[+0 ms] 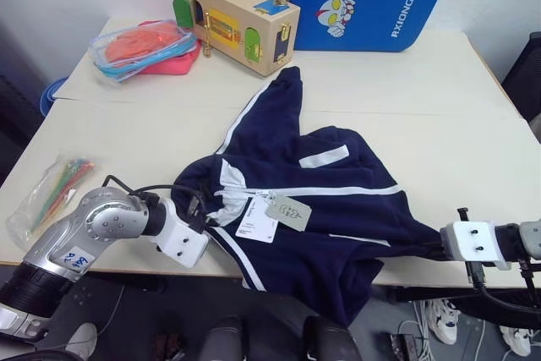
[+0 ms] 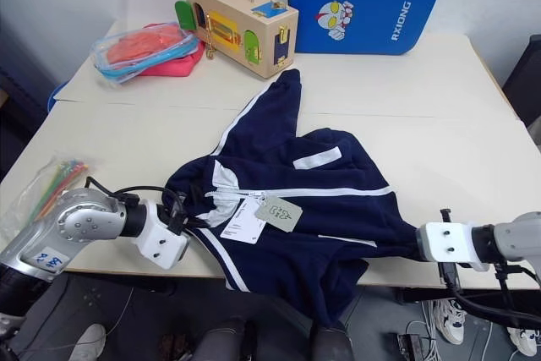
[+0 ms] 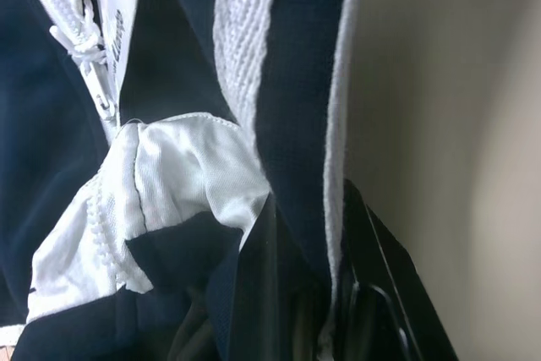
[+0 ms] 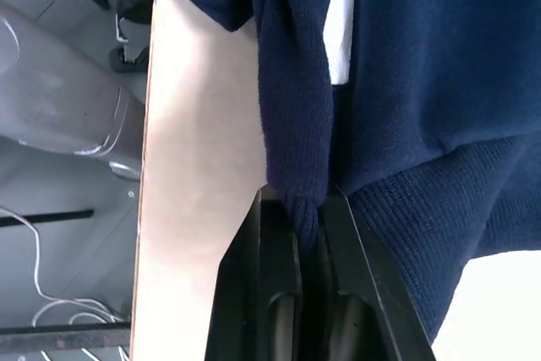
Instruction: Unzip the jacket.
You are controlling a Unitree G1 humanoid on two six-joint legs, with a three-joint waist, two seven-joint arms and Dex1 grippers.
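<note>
Currently the jacket (image 1: 313, 200) is lying crumpled on the desk (image 1: 439, 124), soft, light, floppy; both jaws are pinching its fabric, left gripper (image 1: 201, 224) near the collar, right gripper (image 1: 439, 247) at the hem. Better hold: the zipper pull (image 3: 103, 106).

The jacket (image 1: 330, 200) is navy blue with white stripes and a white zipper (image 3: 63, 6); its two tags (image 1: 275, 213) are white and pale green. It lies on a cream desk (image 1: 406, 82). Behind it stands a bright blue case (image 1: 363, 3) with a red-and-white cartoon figure and white lettering. The wooden box (image 1: 237, 23) is pale tan with green, yellow, blue and red panels. A clear bag (image 1: 139, 46) shows orange and pink — perhaps cloth. The packet of sticks (image 1: 52, 196) is multicoloured.
</note>
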